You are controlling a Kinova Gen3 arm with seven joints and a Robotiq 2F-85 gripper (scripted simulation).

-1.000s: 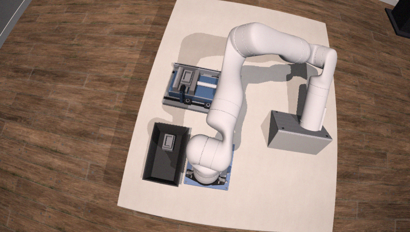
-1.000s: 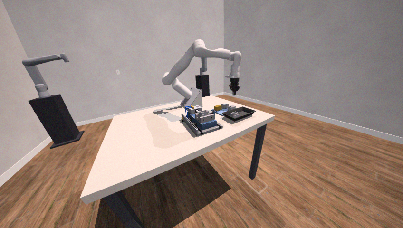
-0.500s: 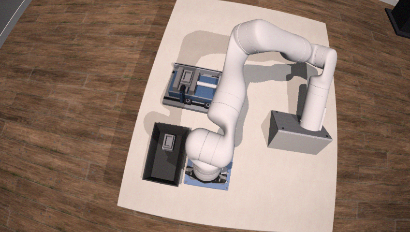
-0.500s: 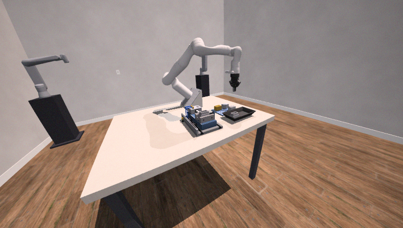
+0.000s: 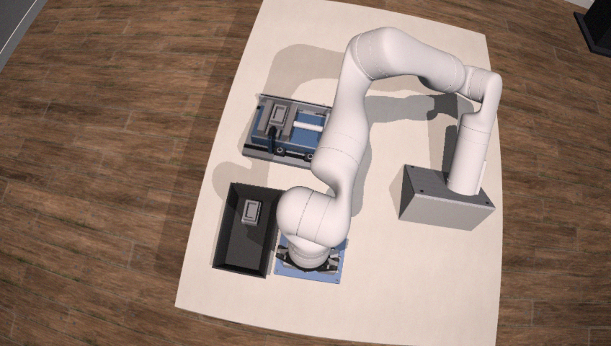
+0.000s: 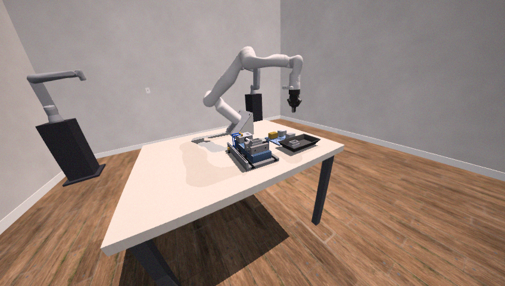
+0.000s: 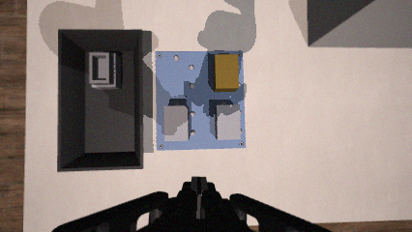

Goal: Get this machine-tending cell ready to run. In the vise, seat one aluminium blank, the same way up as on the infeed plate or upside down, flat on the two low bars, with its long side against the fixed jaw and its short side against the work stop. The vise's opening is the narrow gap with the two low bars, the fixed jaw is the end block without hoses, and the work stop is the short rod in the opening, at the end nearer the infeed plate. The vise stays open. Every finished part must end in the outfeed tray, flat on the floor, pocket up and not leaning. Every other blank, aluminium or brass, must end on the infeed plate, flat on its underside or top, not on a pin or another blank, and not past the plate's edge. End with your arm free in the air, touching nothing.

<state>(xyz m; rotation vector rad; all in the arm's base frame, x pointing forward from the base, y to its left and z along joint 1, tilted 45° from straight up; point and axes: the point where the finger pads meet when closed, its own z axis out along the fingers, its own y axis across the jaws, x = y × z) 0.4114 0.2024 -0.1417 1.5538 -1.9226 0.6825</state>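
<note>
- Blue infeed plate (image 7: 199, 137) is serving as the landmark; it is lying on the table (image 6: 170, 184), directly below the claw (image 7: 198, 185) in the wrist view.
- Claw is hanging high in the air above the plate, touching nothing; its fingers are standing fully closed against each other with nothing between them.
- Two aluminium blanks are sitting flat on the plate: one (image 7: 175, 122) at the plate's tray-side near corner, the other (image 7: 227, 124) at the opposite near corner. Both are lying nearest the claw's tips in the wrist view, well below them.
- Brass blank (image 7: 226, 72) is sitting flat on the plate's far corner, on the side away from the tray, farther from the claw than the aluminium pair.
- Dark outfeed tray (image 7: 72, 97) is standing just beside the plate. One finished part (image 7: 103, 70) is lying flat on its floor with its pocket facing up, toward the tray's far end, off to one side of the claw.
- Vise (image 5: 257, 128) is standing well apart from the plate, beyond the tray in the top view. A second finished part (image 5: 279, 114), pocket up, is sitting in the vise's opening between the two grey blocks.
- Grey arm pedestal (image 5: 433, 210) is standing on the table on the plate's side away from the tray.
</note>
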